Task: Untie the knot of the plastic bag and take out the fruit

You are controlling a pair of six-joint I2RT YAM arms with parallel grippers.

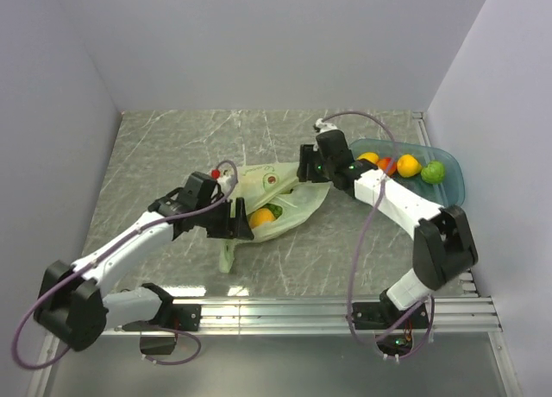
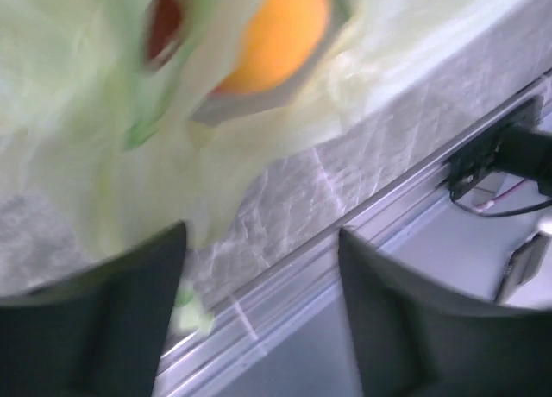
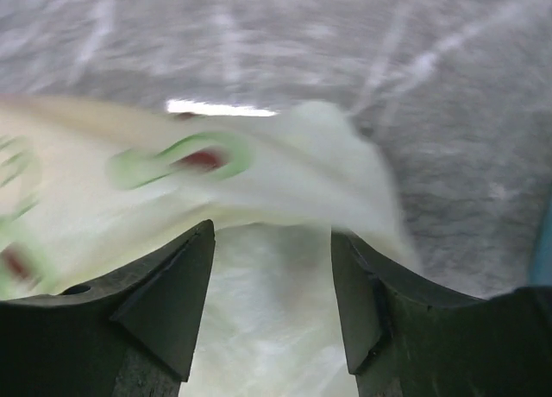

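The left claw (image 2: 260,233) is seen released at the near left edge of the plastic bag (image 1: 289,197), which is laid on the table (image 1: 172,147) with an orange fruit (image 1: 261,217) inside. The right claw (image 3: 272,233) is seen spread around the bag's far end.

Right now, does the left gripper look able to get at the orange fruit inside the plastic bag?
Probably yes. The left gripper is open and right beside the orange fruit, which shows through a gap in the plastic bag. Loose bag film near its fingers could catch, though.
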